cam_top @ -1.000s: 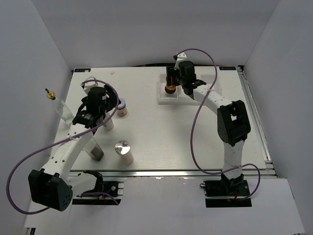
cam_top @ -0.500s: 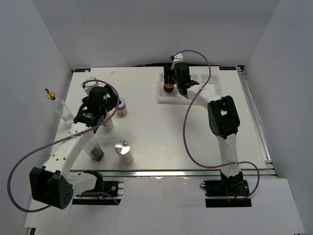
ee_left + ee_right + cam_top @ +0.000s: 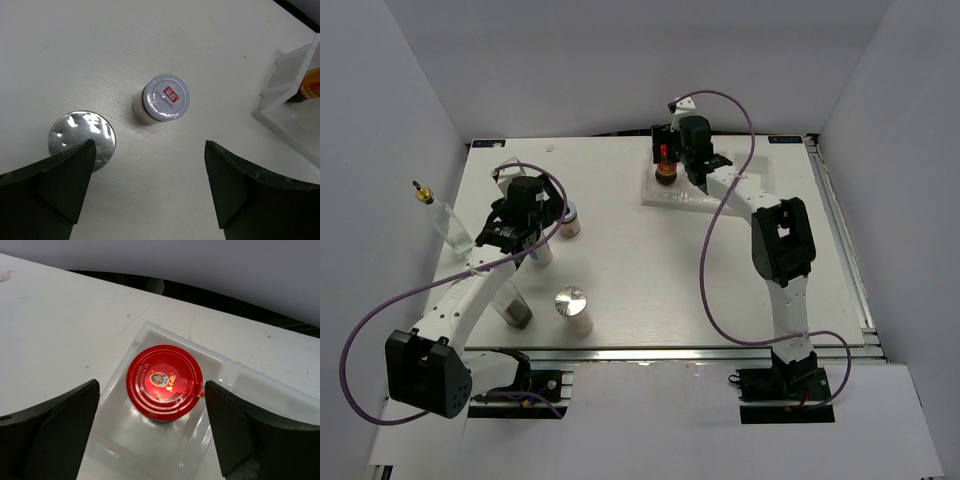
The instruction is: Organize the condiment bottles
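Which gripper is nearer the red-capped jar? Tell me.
Right. The right gripper hangs directly above the red-capped jar; the left gripper is far off, over the pale-lidded jar.

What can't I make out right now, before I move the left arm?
Top view: slim dark-bottomed bottle, its top hidden under the left arm.
Left wrist: dark red-capped jar cut off by the right edge; print on the short pale-lidded jar too small to read.
Right wrist: that red-capped jar's body hidden beneath its own cap.
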Controlling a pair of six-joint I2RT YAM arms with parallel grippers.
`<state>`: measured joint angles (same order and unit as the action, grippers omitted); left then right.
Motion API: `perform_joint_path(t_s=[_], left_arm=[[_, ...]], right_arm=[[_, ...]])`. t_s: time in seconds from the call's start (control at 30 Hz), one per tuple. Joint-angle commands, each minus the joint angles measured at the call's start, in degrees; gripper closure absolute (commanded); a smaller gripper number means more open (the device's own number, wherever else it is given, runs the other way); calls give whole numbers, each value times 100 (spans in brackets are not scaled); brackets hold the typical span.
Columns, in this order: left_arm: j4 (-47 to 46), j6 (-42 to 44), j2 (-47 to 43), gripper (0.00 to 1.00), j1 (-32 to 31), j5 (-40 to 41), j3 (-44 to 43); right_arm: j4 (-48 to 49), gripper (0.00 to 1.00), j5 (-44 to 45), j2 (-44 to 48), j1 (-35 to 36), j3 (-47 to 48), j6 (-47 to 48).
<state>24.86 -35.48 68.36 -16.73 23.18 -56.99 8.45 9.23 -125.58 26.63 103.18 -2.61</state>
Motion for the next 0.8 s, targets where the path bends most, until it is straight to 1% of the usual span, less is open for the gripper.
perform_joint_path(t_s=[0.0, 0.1, 0.13, 0.17, 0.2, 0.23, 0.27, 0.33, 0.37, 0.4, 0.43, 0.47, 0.53, 0.57, 0.63, 0.77], left_arm=[[18, -55, 20, 2, -32, 64, -172], [80, -64, 46, 2, -41, 116, -259], [98, -64, 37, 2, -32, 134, -286], [106, -55, 20, 2, -41, 152, -304], [133, -55, -6, 2, -41, 169, -330], [142, -55, -7, 2, -32, 187, -339], [150, -38, -50, 2, -32, 222, -339], [168, -29, -85, 2, -32, 283, -313], [185, -20, -112, 2, -32, 318, -304], [186, -11, -138, 2, -41, 319, -295], [186, 15, -156, 2, -32, 319, -269], [168, 24, -182, 2, -32, 310, -242], [116, 33, -253, 2, -41, 284, -207], [107, 33, -270, 2, -32, 266, -181], [63, 68, -314, 2, -32, 187, -154], [-8, 77, -367, 2, -32, 161, -67]], right_arm=[[-306, 11, -562, 1043, 26, 1, 85], [-607, 11, -1027, 1693, 166, -393, 173], [-755, 11, -1255, 2060, 236, -699, 226], [-818, 11, -1388, 2246, 394, -876, 461], [-1010, 11, -1711, 2605, 465, -1061, 542], [-1090, 11, -1975, 2609, 570, -1271, 647], [-1160, 11, -2239, 2957, 789, -1717, 970], [-1249, 11, -2766, 3319, 1088, -2255, 1305], [-1301, 11, -2865, 3651, 1507, -2806, 1542], [-1310, 11, -2875, 3802, 1720, -3029, 1936], [-1363, 11, -3005, 3900, 1966, -3197, 2123], [-1503, 10, -3102, 4040, 2360, -3329, 2290], [-1574, 11, -3356, 4111, 2688, -3541, 2423], [-1609, 11, -3384, 4112, 2959, -3593, 2415], [-1618, 11, -3271, 4094, 3189, -3725, 2345], [-1109, 11, -3419, 3822, 3576, -3998, 1888]])
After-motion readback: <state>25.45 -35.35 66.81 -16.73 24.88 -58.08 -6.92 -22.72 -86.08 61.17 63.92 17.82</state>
